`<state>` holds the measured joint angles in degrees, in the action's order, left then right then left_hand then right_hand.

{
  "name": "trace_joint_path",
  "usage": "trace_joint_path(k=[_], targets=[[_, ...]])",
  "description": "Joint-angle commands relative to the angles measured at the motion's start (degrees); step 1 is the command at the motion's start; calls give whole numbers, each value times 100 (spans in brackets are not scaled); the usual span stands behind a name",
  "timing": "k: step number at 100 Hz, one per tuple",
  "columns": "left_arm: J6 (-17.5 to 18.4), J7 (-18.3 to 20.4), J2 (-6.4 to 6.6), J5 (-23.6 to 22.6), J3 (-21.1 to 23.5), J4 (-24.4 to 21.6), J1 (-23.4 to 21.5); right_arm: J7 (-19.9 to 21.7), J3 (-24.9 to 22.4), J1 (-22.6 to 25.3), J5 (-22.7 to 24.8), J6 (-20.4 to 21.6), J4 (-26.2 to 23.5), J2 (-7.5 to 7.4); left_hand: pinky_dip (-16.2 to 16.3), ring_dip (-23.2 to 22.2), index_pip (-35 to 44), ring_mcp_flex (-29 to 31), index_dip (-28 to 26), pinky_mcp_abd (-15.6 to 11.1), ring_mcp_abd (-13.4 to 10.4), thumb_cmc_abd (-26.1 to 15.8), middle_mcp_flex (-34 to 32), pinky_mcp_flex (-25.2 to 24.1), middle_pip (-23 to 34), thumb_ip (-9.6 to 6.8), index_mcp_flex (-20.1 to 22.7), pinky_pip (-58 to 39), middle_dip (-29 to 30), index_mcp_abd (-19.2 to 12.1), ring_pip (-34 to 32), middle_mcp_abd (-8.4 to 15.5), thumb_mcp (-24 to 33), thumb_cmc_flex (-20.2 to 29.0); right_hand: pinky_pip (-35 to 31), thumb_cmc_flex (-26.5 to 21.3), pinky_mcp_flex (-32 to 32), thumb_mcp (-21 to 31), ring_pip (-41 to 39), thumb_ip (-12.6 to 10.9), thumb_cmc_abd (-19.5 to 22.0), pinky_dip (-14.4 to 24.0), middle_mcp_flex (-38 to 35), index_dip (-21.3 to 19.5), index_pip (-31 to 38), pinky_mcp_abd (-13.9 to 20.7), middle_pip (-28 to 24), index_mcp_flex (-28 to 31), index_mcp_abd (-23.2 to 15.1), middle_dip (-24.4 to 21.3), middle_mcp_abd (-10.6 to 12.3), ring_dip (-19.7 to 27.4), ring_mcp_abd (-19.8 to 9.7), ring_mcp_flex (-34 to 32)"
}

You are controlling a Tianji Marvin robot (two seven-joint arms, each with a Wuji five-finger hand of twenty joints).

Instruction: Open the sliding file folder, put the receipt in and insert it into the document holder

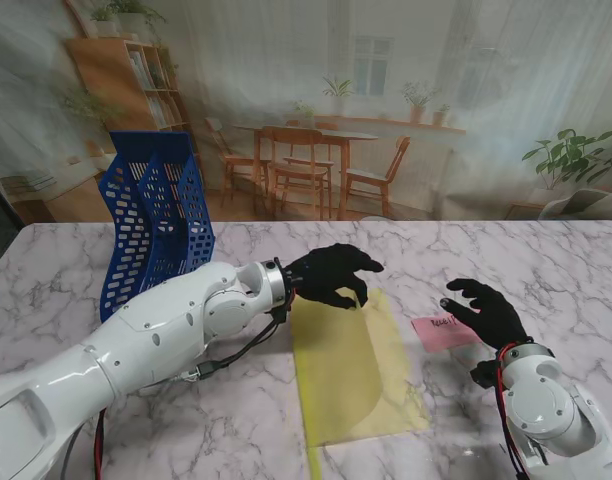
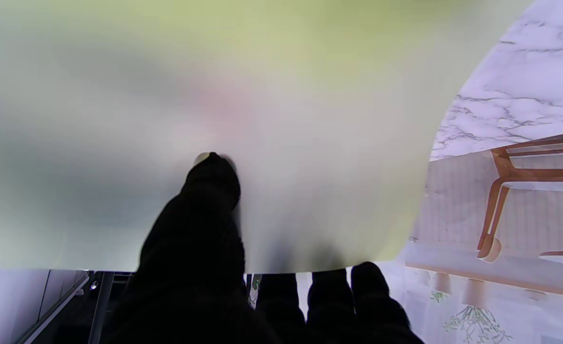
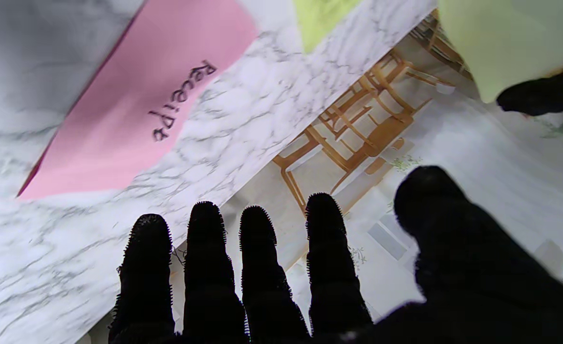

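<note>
A translucent yellow file folder (image 1: pixel 351 375) lies on the marble table in front of me. Its top sheet is lifted at the far edge, pinched by my left hand (image 1: pixel 331 273). In the left wrist view that sheet (image 2: pixel 272 119) fills the picture, with my thumb (image 2: pixel 205 200) pressed on it. The pink receipt (image 1: pixel 441 331) lies flat just right of the folder; its handwritten label shows in the right wrist view (image 3: pixel 138 105). My right hand (image 1: pixel 486 308) hovers over the receipt's right end, fingers spread, holding nothing. The blue mesh document holder (image 1: pixel 151 215) stands at the far left.
The marble table (image 1: pixel 546 260) ends at a printed backdrop of a room just behind the document holder. A cable (image 1: pixel 236 352) hangs under my left forearm.
</note>
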<state>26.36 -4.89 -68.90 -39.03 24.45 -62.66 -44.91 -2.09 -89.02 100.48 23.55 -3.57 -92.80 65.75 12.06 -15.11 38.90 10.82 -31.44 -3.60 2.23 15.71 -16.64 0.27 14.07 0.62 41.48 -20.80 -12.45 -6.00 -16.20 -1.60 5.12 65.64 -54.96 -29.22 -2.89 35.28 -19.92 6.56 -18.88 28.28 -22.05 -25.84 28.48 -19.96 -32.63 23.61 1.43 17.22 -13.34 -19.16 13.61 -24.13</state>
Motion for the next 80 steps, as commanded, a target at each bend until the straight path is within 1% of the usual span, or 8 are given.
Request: trace_joint_path(k=[1,19,39,44,59,67,72,80], targets=[[20,63,-59,19,-16,30,50,45,-69,18,31,6,95,-77,100,-64,487,62,-197,-209,-69,-428,-104,-54,80,15,104,-196,-84,7,-29,97,-21,234,248,296,142,-95,413,-37,-143,21,188,64,-92,246,204,82,-192,-97,195,132,-212,196],[39,70,-51,21,-14,36,38,273,-156,-69,696,-5,178,-195,101,-67,492,78,-205,-209,-59,-421,-116,-57,80,14,107,-215,-84,16,-34,97,-16,236,1262,574,422,-122,1133,-9,-327,-76,526,110,-269,386,694,-28,-307,-293,392,476,-363,599],[31,51,-24,-32,24,7,10,495,-113,-226,1649,-30,331,-341,104,-74,493,103,-219,-192,-61,-430,-146,-60,89,13,91,-238,-89,25,-43,90,-9,236,2508,1130,598,-265,1882,72,-589,-78,862,378,-580,610,1274,-544,-797,-539,666,823,-485,1034],[28,43,-18,-43,40,-9,-2,580,-96,-257,1874,-88,346,-377,104,-76,492,109,-223,-198,-58,-438,-150,-61,90,14,85,-242,-90,20,-45,84,-10,232,2769,1338,579,-206,1980,90,-713,-35,941,461,-624,665,1308,-682,-735,-552,656,858,-517,1129],[29,-22,-17,-102,52,-17,-10,832,-58,-337,2399,-304,339,-461,105,-82,496,121,-245,-199,-49,-438,-161,-62,94,13,73,-252,-92,5,-49,88,-9,233,3161,1401,404,-453,2002,155,-1018,109,966,545,-535,808,1189,-342,134,-499,508,903,-503,1122],[19,-45,-34,-87,48,0,-8,1035,-34,-367,2750,-389,323,-516,105,-85,497,121,-254,-197,-53,-442,-163,-64,93,13,72,-256,-93,14,-50,75,-10,231,3304,1454,309,-432,2007,139,-1147,111,1002,605,-597,836,1159,-125,124,-490,467,944,-489,1104],[17,-62,-42,-87,40,9,-5,1146,1,-397,2959,-434,339,-548,105,-90,491,127,-259,-193,-50,-443,-205,-65,118,13,65,-261,-104,14,-52,307,-11,229,3337,1460,295,-401,2006,133,-1206,112,1015,584,-552,827,1165,-22,-30,-495,461,951,-486,1092],[18,-85,-51,-93,30,17,-5,1190,116,-474,3196,-547,424,-574,105,-95,488,126,-265,-194,-52,-448,-211,-65,134,12,63,-267,-113,13,-53,385,-8,232,3451,1412,237,-212,1995,124,-1444,106,974,445,-369,784,1145,99,-142,-495,451,975,-428,1036]])
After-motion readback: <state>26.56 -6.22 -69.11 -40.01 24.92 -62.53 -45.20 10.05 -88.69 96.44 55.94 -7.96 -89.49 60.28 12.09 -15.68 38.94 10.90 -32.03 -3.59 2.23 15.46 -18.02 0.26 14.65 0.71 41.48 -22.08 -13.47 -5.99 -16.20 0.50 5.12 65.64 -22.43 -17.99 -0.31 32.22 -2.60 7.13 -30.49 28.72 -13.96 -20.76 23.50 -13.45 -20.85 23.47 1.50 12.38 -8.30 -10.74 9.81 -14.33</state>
